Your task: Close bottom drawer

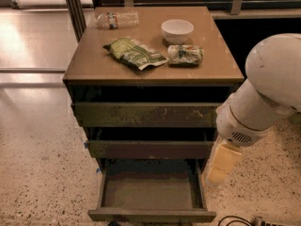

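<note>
The bottom drawer (151, 215) is the lowest of three dark olive-brown drawers and is pulled far out. Its shallow tray (149, 192) is empty and its flat front faces the camera. My white arm (263, 93) reaches in from the right. The cream-coloured gripper (222, 165) hangs below it, just right of the cabinet, level with the gap between the middle drawer (150, 149) and the bottom drawer. It touches nothing that I can see.
The cabinet top (94, 60) holds a plastic bottle (117, 20), a white bowl (177, 30), a green snack bag (134, 53) and a smaller packet (186, 54). The top drawer (146, 114) is slightly out. Speckled floor lies around. A cable (235, 220) lies at the bottom right.
</note>
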Controlling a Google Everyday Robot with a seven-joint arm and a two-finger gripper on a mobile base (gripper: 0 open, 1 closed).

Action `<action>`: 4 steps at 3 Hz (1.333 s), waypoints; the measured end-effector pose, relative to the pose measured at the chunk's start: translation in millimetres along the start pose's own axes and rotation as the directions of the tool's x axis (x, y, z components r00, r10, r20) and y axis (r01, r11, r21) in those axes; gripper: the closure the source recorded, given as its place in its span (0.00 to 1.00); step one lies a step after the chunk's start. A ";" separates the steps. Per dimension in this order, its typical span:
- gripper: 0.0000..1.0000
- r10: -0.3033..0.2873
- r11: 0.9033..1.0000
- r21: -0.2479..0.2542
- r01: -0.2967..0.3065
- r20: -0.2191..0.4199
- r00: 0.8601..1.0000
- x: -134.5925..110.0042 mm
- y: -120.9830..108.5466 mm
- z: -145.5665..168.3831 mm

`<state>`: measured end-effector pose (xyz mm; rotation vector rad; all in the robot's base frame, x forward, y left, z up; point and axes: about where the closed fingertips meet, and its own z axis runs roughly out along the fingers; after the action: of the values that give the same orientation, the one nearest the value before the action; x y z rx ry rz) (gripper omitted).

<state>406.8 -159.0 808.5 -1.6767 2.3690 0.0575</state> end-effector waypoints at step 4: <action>0.00 0.083 0.987 -0.148 -0.056 0.181 0.980 -46.3 54.1 139.4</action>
<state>394.5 -74.2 677.4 -1.5704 2.3285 0.3885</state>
